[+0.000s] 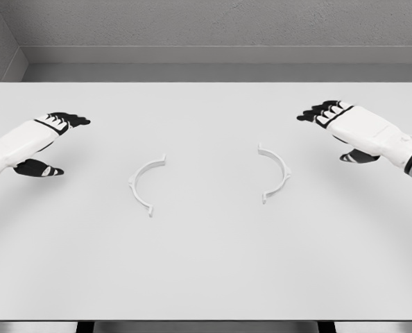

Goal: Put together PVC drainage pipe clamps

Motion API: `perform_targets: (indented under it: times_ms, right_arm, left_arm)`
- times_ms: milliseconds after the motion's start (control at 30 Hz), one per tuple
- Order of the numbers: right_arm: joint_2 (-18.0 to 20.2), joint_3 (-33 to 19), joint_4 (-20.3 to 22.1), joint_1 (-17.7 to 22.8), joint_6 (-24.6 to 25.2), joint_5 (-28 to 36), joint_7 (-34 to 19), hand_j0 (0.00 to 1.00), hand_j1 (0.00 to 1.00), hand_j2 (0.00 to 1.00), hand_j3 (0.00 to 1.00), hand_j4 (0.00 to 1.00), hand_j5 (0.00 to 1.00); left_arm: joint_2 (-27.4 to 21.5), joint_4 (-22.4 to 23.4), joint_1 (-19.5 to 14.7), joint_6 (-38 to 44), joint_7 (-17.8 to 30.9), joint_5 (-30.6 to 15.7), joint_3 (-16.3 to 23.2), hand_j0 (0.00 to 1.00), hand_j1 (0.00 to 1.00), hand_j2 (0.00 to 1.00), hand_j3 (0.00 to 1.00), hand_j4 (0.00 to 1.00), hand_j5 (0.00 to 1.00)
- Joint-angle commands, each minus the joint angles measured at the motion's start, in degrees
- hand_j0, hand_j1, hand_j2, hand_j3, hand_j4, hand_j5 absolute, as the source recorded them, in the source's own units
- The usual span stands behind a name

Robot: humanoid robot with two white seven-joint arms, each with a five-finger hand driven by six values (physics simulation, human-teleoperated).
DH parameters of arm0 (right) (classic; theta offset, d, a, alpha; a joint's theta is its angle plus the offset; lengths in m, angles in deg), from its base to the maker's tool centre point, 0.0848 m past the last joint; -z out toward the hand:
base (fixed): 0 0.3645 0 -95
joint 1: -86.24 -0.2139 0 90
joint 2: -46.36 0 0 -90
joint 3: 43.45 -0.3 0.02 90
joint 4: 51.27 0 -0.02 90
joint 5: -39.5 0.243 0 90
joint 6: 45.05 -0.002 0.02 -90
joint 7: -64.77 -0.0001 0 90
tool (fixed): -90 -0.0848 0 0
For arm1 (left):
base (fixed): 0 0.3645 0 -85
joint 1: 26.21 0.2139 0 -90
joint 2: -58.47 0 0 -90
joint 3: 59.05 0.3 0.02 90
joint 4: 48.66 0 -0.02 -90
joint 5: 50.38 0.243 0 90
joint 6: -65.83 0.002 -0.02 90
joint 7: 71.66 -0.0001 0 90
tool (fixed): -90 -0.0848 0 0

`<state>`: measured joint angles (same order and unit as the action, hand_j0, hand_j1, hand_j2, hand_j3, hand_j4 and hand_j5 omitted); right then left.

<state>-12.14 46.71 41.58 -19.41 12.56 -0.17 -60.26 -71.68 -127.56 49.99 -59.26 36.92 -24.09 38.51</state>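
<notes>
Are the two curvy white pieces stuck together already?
No, the left clamp half and the right clamp half lie apart on the table, with bare tabletop between them.

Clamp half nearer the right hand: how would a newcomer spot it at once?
On the white table, two thin white arcs lie apart near the middle. Take the clamp half toward the right hand. It bulges rightward, unlike the other clamp half, which bulges leftward.

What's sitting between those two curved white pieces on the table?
Nothing: in the head view, only bare table separates the left clamp half from the right clamp half.
</notes>
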Motion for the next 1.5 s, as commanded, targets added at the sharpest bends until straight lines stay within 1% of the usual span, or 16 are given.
perform_targets:
  times_ms: [0, 133, 200, 267, 300, 367, 433, 533, 567, 633, 767, 933, 1133, 1200, 1300, 1467]
  right_arm:
    - [1.3, 1.0, -0.2, -0.1, 0.2, 0.5, 0.0, 1.00, 1.00, 1.00, 1.00, 1.00, 1.00]
    - [7.5, 4.1, -0.1, -0.5, 0.2, 3.6, 0.0, 1.00, 1.00, 1.00, 1.00, 1.00, 1.00]
    - [10.4, 9.1, -0.1, -3.3, 0.3, 4.5, 0.0, 1.00, 1.00, 1.00, 1.00, 1.00, 1.00]
    - [12.3, 11.7, -0.1, -3.3, 0.2, 4.4, 0.0, 1.00, 1.00, 1.00, 1.00, 1.00, 1.00]
    - [12.0, 12.6, -0.1, -3.5, 0.3, 4.4, 0.0, 1.00, 1.00, 1.00, 1.00, 1.00, 1.00]
    - [11.5, 13.6, -0.1, -3.6, 0.8, 4.6, 0.0, 1.00, 1.00, 1.00, 1.00, 1.00, 1.00]
    - [11.7, 14.9, -0.1, -3.6, 1.3, 4.6, 0.0, 1.00, 1.00, 1.00, 1.00, 1.00, 1.00]
    - [10.7, 16.5, -1.2, -4.0, 3.0, 4.1, 0.0, 1.00, 1.00, 1.00, 1.00, 1.00, 1.00]
    - [8.5, 16.4, -2.1, -4.0, 3.0, 3.9, 0.0, 1.00, 1.00, 1.00, 1.00, 1.00, 1.00]
    - [7.4, 16.4, -2.7, -4.6, 3.0, 3.7, 0.0, 1.00, 1.00, 1.00, 1.00, 1.00, 1.00]
    - [2.9, 16.1, -3.4, -5.2, 3.0, 3.8, 0.0, 1.00, 1.00, 1.00, 1.00, 1.00, 1.00]
    - [-1.3, 16.5, -11.1, -7.6, 3.0, 3.7, 0.0, 1.00, 1.00, 1.00, 1.00, 1.00, 1.00]
    - [-1.5, 16.4, -13.5, -8.3, 3.0, 3.6, 0.0, 1.00, 1.00, 1.00, 1.00, 1.00, 1.00]
    - [-1.7, 16.4, -14.3, -8.8, 3.0, 3.5, 0.0, 1.00, 1.00, 1.00, 1.00, 1.00, 1.00]
    - [-2.9, 16.5, -17.3, -10.2, 3.0, 3.5, 0.0, 1.00, 1.00, 1.00, 1.00, 1.00, 1.00]
    - [-3.6, 16.7, -17.3, -10.8, 3.0, 3.5, 0.0, 1.00, 1.00, 1.00, 1.00, 1.00, 1.00]
  left_arm:
    - [1.1, -0.1, 0.0, 0.1, 0.0, 1.0, 0.1, 1.00, 1.00, 1.00, 1.00, 1.00, 1.00]
    - [3.6, 0.0, -0.4, 0.1, 0.0, 1.9, 0.5, 1.00, 1.00, 1.00, 1.00, 1.00, 1.00]
    - [5.9, -0.2, -0.7, 0.1, 0.0, 4.3, 0.4, 1.00, 1.00, 1.00, 1.00, 1.00, 1.00]
    - [7.8, -0.3, -0.7, 0.1, 0.0, 4.5, 0.6, 1.00, 1.00, 1.00, 1.00, 1.00, 1.00]
    - [8.2, -0.3, -0.7, 0.1, 0.0, 4.6, 0.6, 1.00, 1.00, 1.00, 1.00, 1.00, 1.00]
    - [10.8, -0.6, -0.8, 0.1, 0.0, 8.3, 0.5, 1.00, 1.00, 1.00, 1.00, 1.00, 1.00]
    - [10.9, -0.7, -0.7, 0.1, 0.0, 8.3, 0.6, 1.00, 1.00, 1.00, 1.00, 1.00, 1.00]
    - [12.6, -0.8, -1.1, 0.1, 0.0, 9.7, 0.7, 1.00, 1.00, 1.00, 1.00, 1.00, 1.00]
    - [13.5, -0.8, -1.1, 0.1, 0.0, 10.1, 1.0, 1.00, 1.00, 1.00, 1.00, 1.00, 1.00]
    - [13.9, -0.6, -1.1, 0.1, 0.0, 10.4, 1.1, 1.00, 1.00, 1.00, 1.00, 1.00, 1.00]
    - [15.0, -0.3, -1.8, 2.0, 0.0, 10.8, 1.8, 1.00, 1.00, 1.00, 1.00, 1.00, 1.00]
    - [15.0, -0.3, -2.2, 4.7, 0.0, 10.8, 3.6, 1.00, 1.00, 1.00, 1.00, 1.00, 1.00]
    - [15.2, -0.9, -1.9, 4.0, 0.0, 10.5, 4.7, 1.00, 1.00, 1.00, 1.00, 1.00, 1.00]
    - [14.9, -2.5, -1.5, 4.0, 0.0, 10.5, 4.9, 1.00, 1.00, 1.00, 1.00, 1.00, 1.00]
    - [14.9, -3.0, -1.2, 4.0, 0.0, 10.5, 5.0, 1.00, 1.00, 1.00, 1.00, 1.00, 1.00]
    - [15.1, -4.1, -1.1, 4.0, 0.0, 10.5, 5.2, 1.00, 1.00, 1.00, 1.00, 1.00, 1.00]
